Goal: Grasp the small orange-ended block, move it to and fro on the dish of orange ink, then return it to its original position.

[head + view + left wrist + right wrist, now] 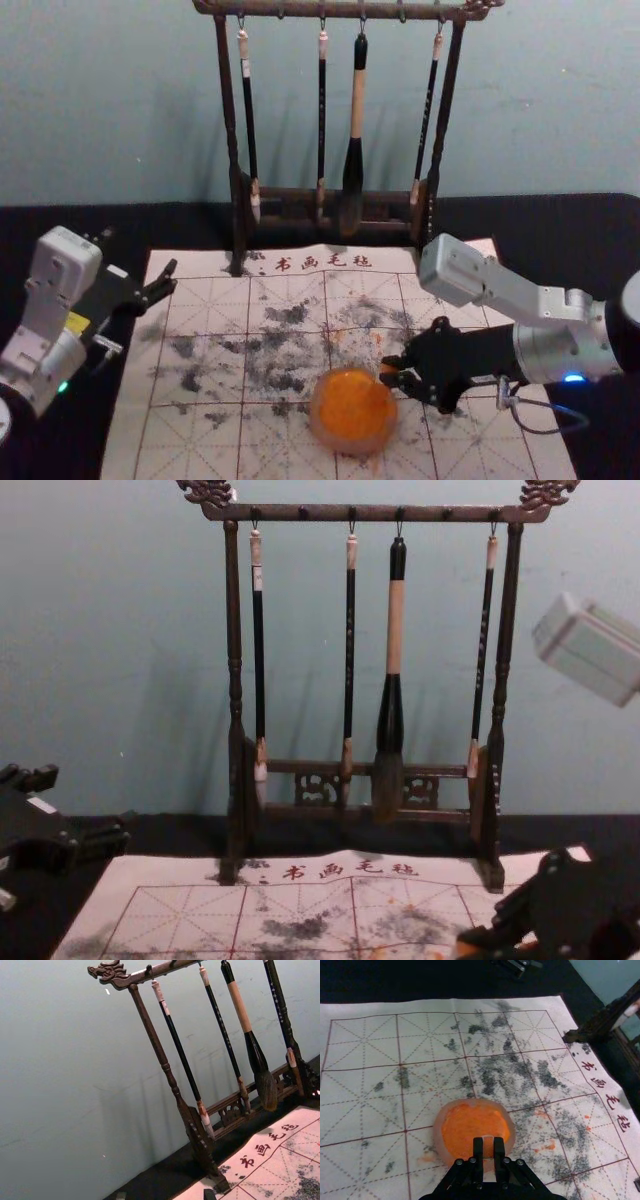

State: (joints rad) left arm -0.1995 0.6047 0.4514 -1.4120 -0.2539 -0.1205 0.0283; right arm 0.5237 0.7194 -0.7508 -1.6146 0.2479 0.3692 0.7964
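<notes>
My right gripper [388, 371] is just right of the round dish of orange ink [352, 411], shut on the small block [387, 368]. In the right wrist view, the block [488, 1148] is pinched in my right gripper [488, 1152] and overlaps the edge of the dish [445, 1146]; whether it touches the ink I cannot tell. Low at the right of the chest view is the block's orange part [465, 948]. My left gripper [168, 280] is idle and open at the mat's far left corner. Its two tips stand apart at the bottom of the left wrist view.
A white gridded mat [205, 295] with dark ink smudges lies on the black table [560, 225]. Behind it stands a dark wooden rack [228, 120] with several hanging brushes, its feet at the mat's far edge. A wall rises behind the rack.
</notes>
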